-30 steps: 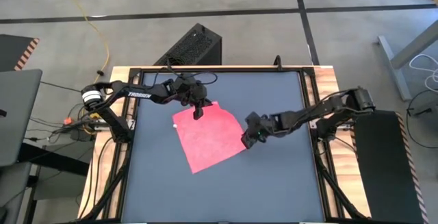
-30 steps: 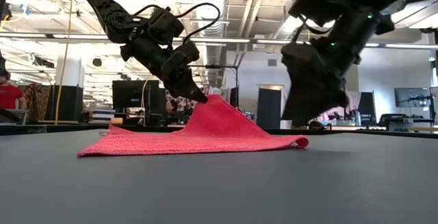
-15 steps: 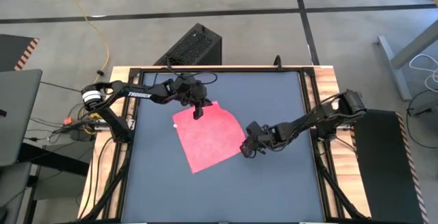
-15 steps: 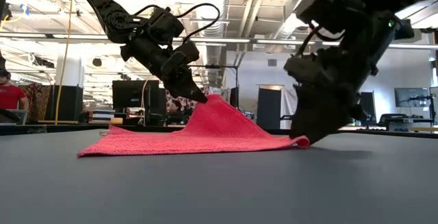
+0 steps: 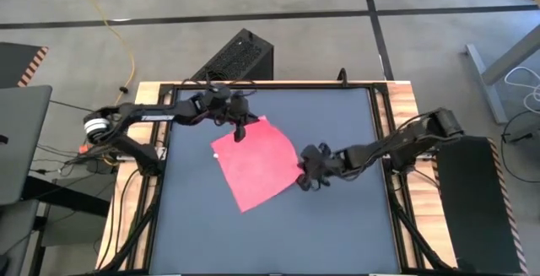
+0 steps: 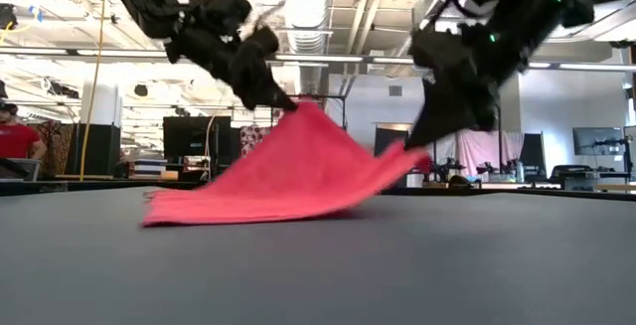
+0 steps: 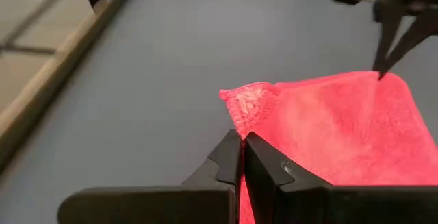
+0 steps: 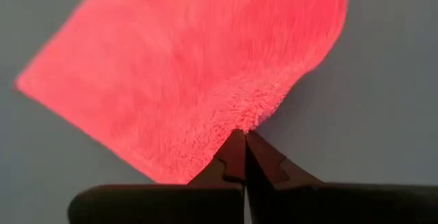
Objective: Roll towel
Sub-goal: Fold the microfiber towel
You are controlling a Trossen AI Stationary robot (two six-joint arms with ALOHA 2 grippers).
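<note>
We are pinching the towel (image 5: 257,162) with both grippers. Our left gripper (image 5: 240,131) is pressed together on the corner at the towel's twelve o'clock end in the high view; in the left wrist view its fingers (image 7: 263,166) are meeting with pink fabric caught between them, the hemmed corner folding over just past the tips. Our right gripper (image 5: 305,177) is clamping the corner toward the towel's three o'clock side, and in the right wrist view its fingers (image 8: 234,157) are closing on the fuzzy edge (image 8: 254,118) of the cloth.

In the low view both held corners are hanging above the table (image 6: 318,265), the left one (image 6: 288,106) higher than the right one (image 6: 409,148), so the towel (image 6: 278,176) is sloping down like a tent to its remaining edge, which is lying on the dark surface toward eight o'clock from the left gripper (image 6: 270,94).

From above, the towel is sitting a little toward eleven o'clock from the centre of the tabletop (image 5: 337,225), turned so its corners are pointing like a diamond. A person in a red shirt (image 6: 12,136) is showing at the far nine o'clock edge of the low view.
</note>
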